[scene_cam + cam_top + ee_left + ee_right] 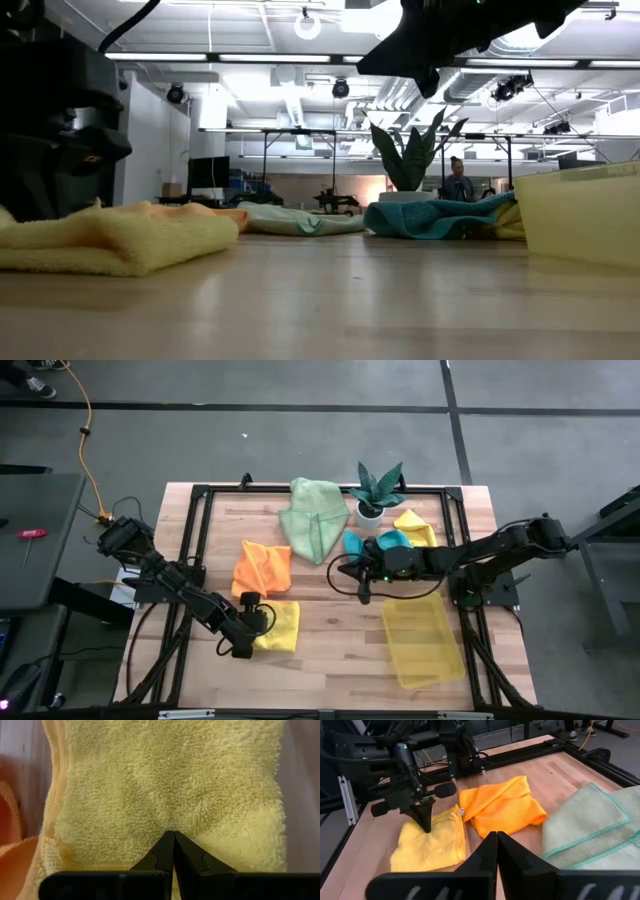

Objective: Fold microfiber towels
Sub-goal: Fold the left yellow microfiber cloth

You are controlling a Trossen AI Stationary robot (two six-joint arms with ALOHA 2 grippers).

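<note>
Lower left of the high view: left gripper [247, 635], fingers pressed together, tips down on the folded yellow towel [277, 628].
Towel from pincer: directly beneath, extending toward frame right.
Long axis: cannot tell; folded roughly square.
Right gripper [362, 582]: closed, empty, mid-frame, above bare table [330, 640].
Nearest unfolded: orange towel [262, 568], just above the yellow one, closer to the left arm.

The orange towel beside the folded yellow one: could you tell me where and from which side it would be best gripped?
Probably the orange towel is best pinched at its loose corner nearest the green towel, coming from above: there the corner lies flat and clear. The right gripper, shut, is nearer that corner than the left gripper on the yellow towel.
</note>
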